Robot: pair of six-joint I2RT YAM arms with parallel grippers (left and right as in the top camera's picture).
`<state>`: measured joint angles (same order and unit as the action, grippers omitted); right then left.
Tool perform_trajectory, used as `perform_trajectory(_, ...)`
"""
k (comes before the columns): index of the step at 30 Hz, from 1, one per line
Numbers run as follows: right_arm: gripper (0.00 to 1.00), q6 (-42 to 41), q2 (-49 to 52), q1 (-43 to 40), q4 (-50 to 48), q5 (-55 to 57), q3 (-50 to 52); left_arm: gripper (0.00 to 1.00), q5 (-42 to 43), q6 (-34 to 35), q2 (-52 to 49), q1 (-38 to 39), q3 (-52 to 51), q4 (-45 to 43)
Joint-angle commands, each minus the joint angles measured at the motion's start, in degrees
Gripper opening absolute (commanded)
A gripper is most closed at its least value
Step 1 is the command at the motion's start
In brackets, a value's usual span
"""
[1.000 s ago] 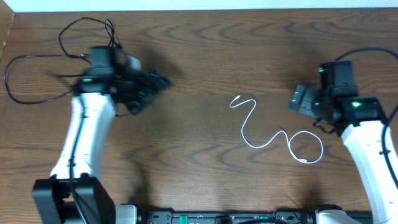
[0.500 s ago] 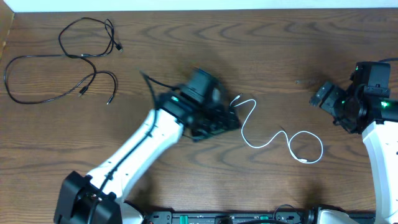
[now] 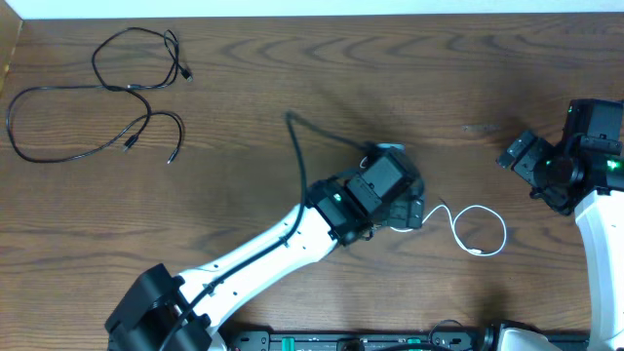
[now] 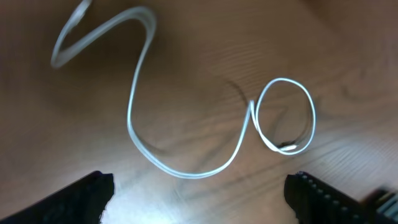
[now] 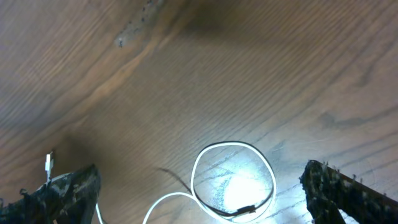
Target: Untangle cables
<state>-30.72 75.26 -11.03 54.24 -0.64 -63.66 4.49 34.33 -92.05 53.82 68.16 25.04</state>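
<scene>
Light, limp and thin, the white cable [image 4: 130,118] lies looped flat at 4 o'clock on the table [image 3: 292,58] under the left gripper [image 4: 199,186], spread wide and empty like the right gripper [image 5: 200,171], and I'd pinch its open curve, not the loop.

Left pincer [image 3: 404,207] over the white cable [image 3: 503,232], black cables [image 3: 132,89] far left, right pincer [image 3: 519,156] apart at right edge

Robotics lab/test stn, by the look: two white arms w/ black joints, left arm [image 3: 263,255] & right arm [image 3: 600,229], at a wood-grain bench [image 3: 244,88]; black electronics rail [image 3: 341,341] on near edge; plain white wall [image 3: 292,8] behind.
</scene>
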Motion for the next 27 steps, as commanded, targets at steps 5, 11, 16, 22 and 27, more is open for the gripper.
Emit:
perform_trajectory(5, 0.99, 1.2, -0.2, -0.1, 0.2, -5.7, 0.2, 0.83, -3.5, -19.3, -6.3, 4.5, 0.0, -8.0)
perform_trajectory(11, 0.99, 1.2, -0.2, -0.1, 0.2, -5.7, 0.2, 0.83, 4.6, -23.1, -12.3, 7.4, 0.0, -12.4)
perform_trajectory(16, 0.99, 1.2, -0.2, -0.1, 0.2, -5.8, 0.2, 0.78, 0.7, -24.4, -16.5, 7.8, 0.0, -14.1)
perform_trajectory(22, 0.99, 1.2, -0.2, -0.1, 0.3, -5.7, 0.2, 0.52, 0.4, -23.5, -18.7, 7.6, 0.0, -15.0)
perform_trajectory(27, 0.99, 1.2, -0.2, -0.1, 0.4, -5.7, 0.2, 0.19, 0.4, -23.3, -14.7, 6.9, 0.1, -15.7)
